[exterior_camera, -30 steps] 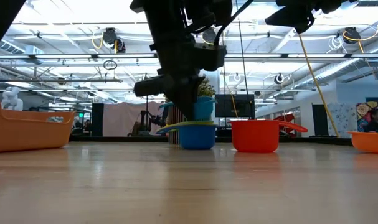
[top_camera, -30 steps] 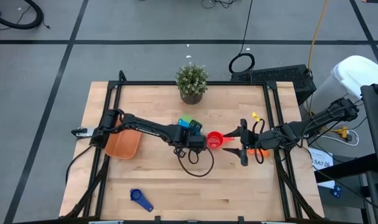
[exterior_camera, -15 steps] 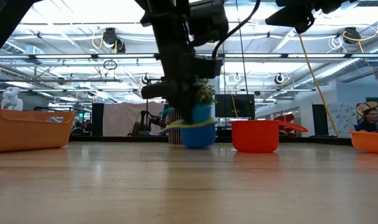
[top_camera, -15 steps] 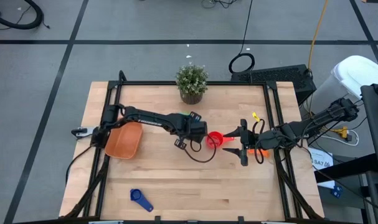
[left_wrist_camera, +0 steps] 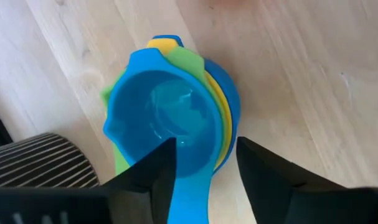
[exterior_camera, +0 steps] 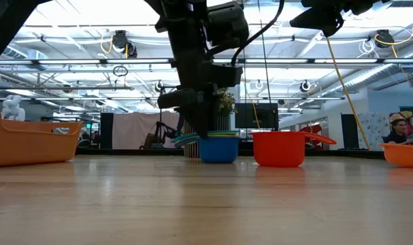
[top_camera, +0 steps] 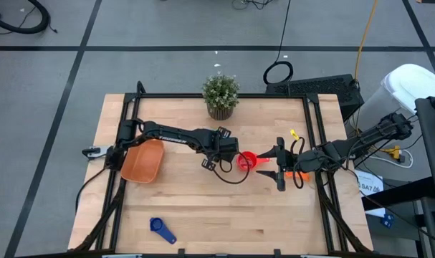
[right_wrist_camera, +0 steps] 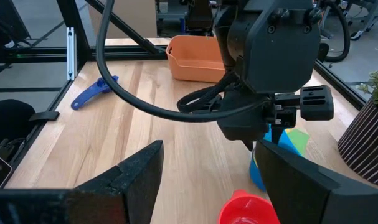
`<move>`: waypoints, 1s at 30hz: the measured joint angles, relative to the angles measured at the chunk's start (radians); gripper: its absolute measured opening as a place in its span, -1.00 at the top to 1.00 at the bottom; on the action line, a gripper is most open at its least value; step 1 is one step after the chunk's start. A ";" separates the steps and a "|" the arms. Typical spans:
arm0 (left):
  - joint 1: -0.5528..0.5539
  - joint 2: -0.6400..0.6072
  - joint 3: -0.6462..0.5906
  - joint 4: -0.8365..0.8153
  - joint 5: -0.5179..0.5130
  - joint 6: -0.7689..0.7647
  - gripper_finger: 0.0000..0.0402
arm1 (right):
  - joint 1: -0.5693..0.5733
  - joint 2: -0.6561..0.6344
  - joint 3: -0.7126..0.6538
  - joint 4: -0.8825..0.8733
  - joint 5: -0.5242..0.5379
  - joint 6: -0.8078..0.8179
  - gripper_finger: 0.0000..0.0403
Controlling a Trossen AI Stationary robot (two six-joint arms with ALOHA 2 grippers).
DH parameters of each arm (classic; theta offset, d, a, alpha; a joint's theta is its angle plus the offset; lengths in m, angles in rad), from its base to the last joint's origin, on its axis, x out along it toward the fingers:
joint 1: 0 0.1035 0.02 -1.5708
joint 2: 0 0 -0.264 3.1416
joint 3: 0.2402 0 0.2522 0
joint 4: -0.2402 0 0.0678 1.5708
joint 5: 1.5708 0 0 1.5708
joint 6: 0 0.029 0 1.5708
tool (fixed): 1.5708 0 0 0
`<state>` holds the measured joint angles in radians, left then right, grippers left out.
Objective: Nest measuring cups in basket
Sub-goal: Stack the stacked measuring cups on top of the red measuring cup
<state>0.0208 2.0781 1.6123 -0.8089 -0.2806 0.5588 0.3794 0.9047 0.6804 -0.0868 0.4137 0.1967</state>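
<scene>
Left wrist view: light blue cup (left_wrist_camera: 167, 127) nested atop green, yellow, blue cups, left gripper (left_wrist_camera: 204, 177) parted astride its handle.

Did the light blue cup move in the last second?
Yes. The light blue cup dropped into the blue stack beside the red cup, which stayed put; the left hand is right above it.

Mid-table is crowded: left gripper (top_camera: 228, 152) over the stacked cups (exterior_camera: 218, 146), red cup (top_camera: 246, 160) just right of it, right gripper (top_camera: 279, 165) beyond. Potted plant (top_camera: 220, 95) blocks the far edge. Basket (top_camera: 141, 163) left. Near side open except dark blue cup (top_camera: 162, 228).
</scene>
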 joint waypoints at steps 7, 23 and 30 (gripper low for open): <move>-0.001 0.000 0.000 0.001 0.083 -0.057 0.07 | 0.000 0.000 0.000 0.000 0.000 0.000 -0.24; 0.040 0.054 -0.002 0.089 0.116 -0.048 0.07 | 0.000 0.000 0.001 0.001 -0.001 0.000 -0.24; 0.030 0.064 0.000 0.087 0.142 -0.094 0.43 | 0.000 0.000 0.001 -0.002 -0.001 -0.001 -0.24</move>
<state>0.0506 2.1418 1.6119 -0.7221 -0.1383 0.4649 0.3794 0.9051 0.6815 -0.0883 0.4129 0.1953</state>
